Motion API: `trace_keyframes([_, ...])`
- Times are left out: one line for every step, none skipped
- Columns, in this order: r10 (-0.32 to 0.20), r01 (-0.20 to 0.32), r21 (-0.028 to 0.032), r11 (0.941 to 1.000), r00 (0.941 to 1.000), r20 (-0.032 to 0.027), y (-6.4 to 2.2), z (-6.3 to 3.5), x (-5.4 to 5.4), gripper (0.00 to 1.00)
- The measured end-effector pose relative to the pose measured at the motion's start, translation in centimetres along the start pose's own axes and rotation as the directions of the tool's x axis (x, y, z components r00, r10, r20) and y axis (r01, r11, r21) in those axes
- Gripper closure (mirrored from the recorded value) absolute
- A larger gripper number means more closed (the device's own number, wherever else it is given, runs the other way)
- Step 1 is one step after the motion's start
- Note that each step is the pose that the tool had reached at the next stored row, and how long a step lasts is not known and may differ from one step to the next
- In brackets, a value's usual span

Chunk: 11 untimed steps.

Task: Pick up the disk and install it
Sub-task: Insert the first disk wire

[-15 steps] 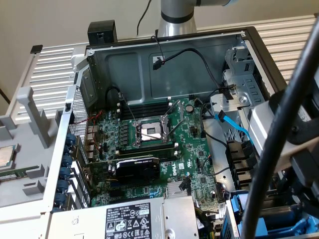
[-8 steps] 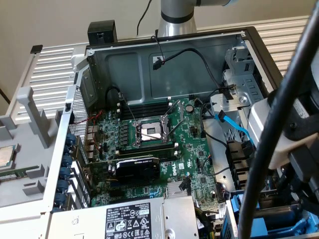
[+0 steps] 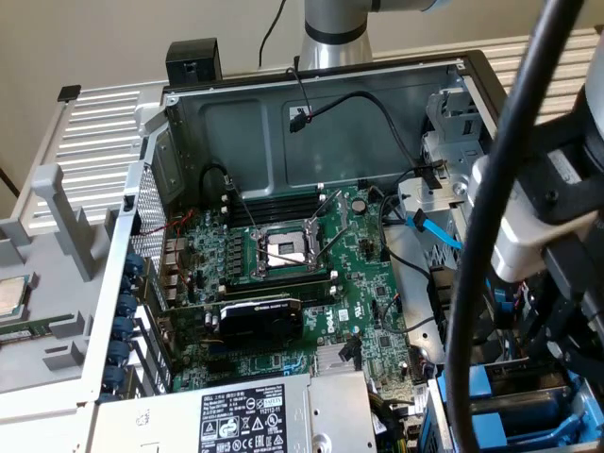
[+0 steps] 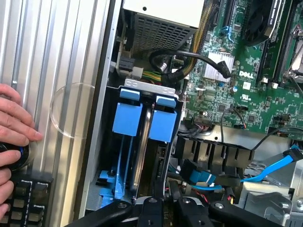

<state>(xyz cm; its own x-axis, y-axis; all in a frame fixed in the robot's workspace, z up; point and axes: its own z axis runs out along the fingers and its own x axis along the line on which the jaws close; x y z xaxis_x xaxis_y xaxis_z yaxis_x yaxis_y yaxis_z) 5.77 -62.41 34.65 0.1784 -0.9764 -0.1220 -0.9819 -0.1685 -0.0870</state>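
**Q:** Ribbed grey table (image 3: 90,146) with an open case (image 3: 311,123) lying on it. What does the exterior view label?

**A:** The board (image 3: 311,274) is at the centre. The arm (image 3: 533,231) is at the exterior view's right, poised over the drive bay (image 3: 491,401) and partly masked by a thick black cable (image 3: 481,283). Blue carrier parts show in the bay beneath it.

**Q:** And the wrist view?

**A:** The gripper (image 4: 168,196) is over the bay, closed to a narrow gap on what looks like the near edge of the disk (image 4: 161,127). The disk stands on edge in the slot on the board side. A second carrier (image 4: 127,118) sits just beside it, in the slot nearer the table. A hand (image 4: 14,127) lies on the table, well apart from the bay.

**Q:** What could go wrong from here?

**A:** Three risks, all judged:
- A slight tilt would wedge the disk against the slot wall or the second carrier.
- So narrow a pinch on a thin edge may slip under a pushing load.
- The blue data cable (image 4: 279,163) and the black leads just beside the bay could be snagged or trapped.

**Q:** How does the disk look?

**A:** It has a bright blue front block and a thin silver-grey flank running back toward the gripper. The label cannot be seen from this angle. I judge it largely down in its slot, with its front about level with its neighbour's.
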Motion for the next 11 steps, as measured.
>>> trace_keyframes([0.001,-0.001,-0.0059,1.0,1.0,-0.0004,-0.02,-0.04,-0.1,0.83])
trace_keyframes([0.002,-0.002,-0.0156,0.9999,1.0,-0.0002,-0.03,-0.05,-0.1,0.83])
trace_keyframes([0.003,-0.003,-0.0267,0.9996,1.0,0.0003,-0.04,-0.06,-0.2,0.83])
trace_keyframes([0.005,-0.005,-0.038,0.9993,1.0,0.0007,-0.04,-0.07,-0.2,0.83])
trace_keyframes([0.006,-0.006,-0.046,0.9989,1.0,0.0008,-0.06,-0.12,-0.3,0.83])
trace_keyframes([0.006,-0.006,-0.0506,0.9987,1.0,0.0003,-0.07,-0.23,-0.3,0.83])
trace_keyframes([0.007,-0.007,-0.053,0.9986,1.0,-0.0013,-0.09,-0.41,-0.4,0.83])
trace_keyframes([0.007,-0.007,-0.0545,0.9985,1.0,-0.0035,-0.12,-0.63,-0.5,0.83])
trace_keyframes([0.007,-0.007,-0.0559,0.9984,1.0,-0.0065,-0.15,-0.83,-0.6,0.83])
trace_keyframes([0.006,-0.007,-0.0577,0.9983,0.9999,-0.0112,-0.18,-1.0,-0.6,0.83])
trace_keyframes([0.006,-0.007,-0.0597,0.9982,0.9998,-0.017,-0.2,-1.18,-0.7,0.83])
